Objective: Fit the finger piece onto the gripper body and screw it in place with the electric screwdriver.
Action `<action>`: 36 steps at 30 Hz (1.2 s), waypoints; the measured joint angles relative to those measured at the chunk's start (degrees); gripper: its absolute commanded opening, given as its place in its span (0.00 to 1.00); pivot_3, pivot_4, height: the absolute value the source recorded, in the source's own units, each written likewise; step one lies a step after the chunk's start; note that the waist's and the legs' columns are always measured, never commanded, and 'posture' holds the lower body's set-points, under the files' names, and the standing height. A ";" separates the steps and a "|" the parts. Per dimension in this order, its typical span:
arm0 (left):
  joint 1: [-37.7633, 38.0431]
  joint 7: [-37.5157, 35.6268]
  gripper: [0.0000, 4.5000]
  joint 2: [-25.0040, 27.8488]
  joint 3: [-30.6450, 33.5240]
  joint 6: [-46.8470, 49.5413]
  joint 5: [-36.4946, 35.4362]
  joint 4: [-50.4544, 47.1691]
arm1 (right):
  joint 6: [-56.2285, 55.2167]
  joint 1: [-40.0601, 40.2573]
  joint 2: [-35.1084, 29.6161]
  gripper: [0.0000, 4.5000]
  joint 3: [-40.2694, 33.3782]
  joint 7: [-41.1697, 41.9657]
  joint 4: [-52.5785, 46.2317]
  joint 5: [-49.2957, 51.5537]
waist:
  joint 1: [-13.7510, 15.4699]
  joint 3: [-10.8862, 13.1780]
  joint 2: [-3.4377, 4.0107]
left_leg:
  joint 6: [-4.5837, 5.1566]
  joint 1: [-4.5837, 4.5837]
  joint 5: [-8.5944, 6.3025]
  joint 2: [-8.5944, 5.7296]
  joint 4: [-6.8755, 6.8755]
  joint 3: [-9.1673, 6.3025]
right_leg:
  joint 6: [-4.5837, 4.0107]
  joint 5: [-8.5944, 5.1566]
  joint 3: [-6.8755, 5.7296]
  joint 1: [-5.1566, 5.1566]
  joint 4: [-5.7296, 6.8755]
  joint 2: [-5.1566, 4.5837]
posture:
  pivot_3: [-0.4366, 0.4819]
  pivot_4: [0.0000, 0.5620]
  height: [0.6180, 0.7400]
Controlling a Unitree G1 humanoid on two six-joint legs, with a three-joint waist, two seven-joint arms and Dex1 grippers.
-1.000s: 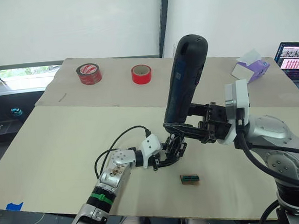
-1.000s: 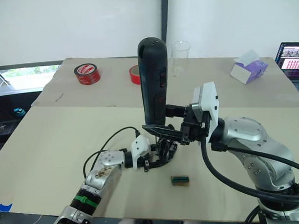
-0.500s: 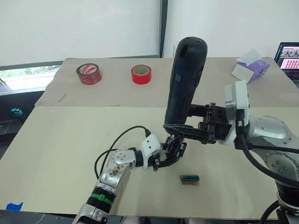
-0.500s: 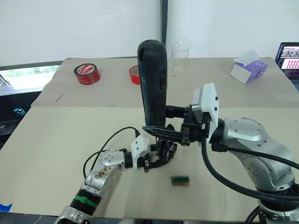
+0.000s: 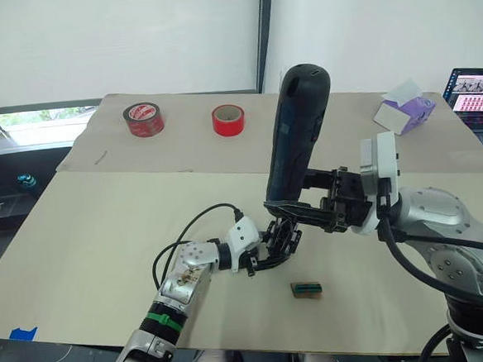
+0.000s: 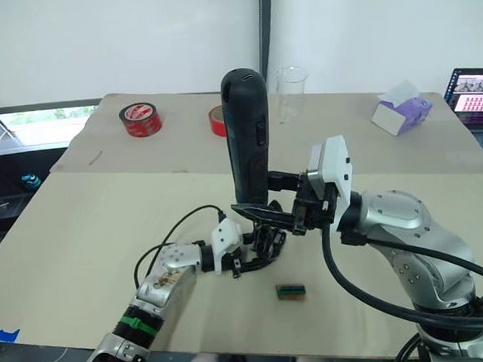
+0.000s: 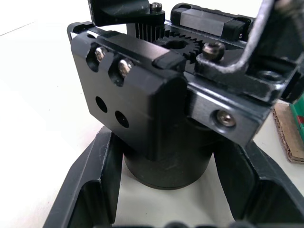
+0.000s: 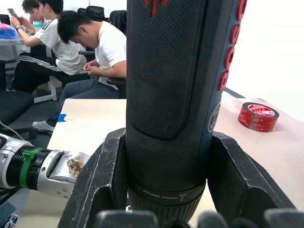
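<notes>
The electric screwdriver [image 5: 298, 131], a thick dark cylinder with red marks [image 8: 230, 42], stands nearly upright, and my right gripper [image 5: 298, 213] is shut on its lower end. Its bit end points down at the gripper body [image 5: 279, 240]; the gripper's fingers hide the bit. That black body of brackets, gear and screws [image 7: 156, 80] rests on the table. My left gripper [image 7: 166, 166] is shut on the body's round base, one finger [image 7: 95, 180] on each side. I cannot tell the finger piece apart from the body's black parts.
A small green-and-brown block [image 5: 307, 289] lies just in front of the gripper body. Two red tape rolls [image 5: 144, 119] [image 5: 229, 120], a clear cup [image 6: 292, 90], a tissue box [image 5: 405, 107] and a laptop [image 5: 474, 90] sit at the back. Seated people [image 8: 95, 52] are beyond the table.
My right arm has edged slightly down, carrying the screwdriver with it. The left gripper and the gripper body have stayed put.
</notes>
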 measured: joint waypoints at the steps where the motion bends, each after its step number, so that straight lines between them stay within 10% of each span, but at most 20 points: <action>1: 0.00 0.00 0.51 0.00 0.00 0.00 -0.01 0.00 | 0.00 0.17 0.00 0.43 0.00 0.01 0.00 0.00 | 0.00 0.00 0.00 | 0.00 0.00 0.00 0.00 0.00 0.00 | 0.00 0.00 0.00 0.00 0.00 0.00 | 0.48 0.27 1.00; 36: 0.14 0.00 0.51 0.00 -0.02 0.05 -0.01 -0.19 | 0.00 0.77 0.01 0.43 -0.12 0.04 -0.05 2.25 | 0.00 0.00 0.00 | 0.00 0.00 -0.01 0.00 -0.01 0.00 | 0.00 -0.01 0.00 -0.01 -0.01 0.00 | 0.48 0.27 1.00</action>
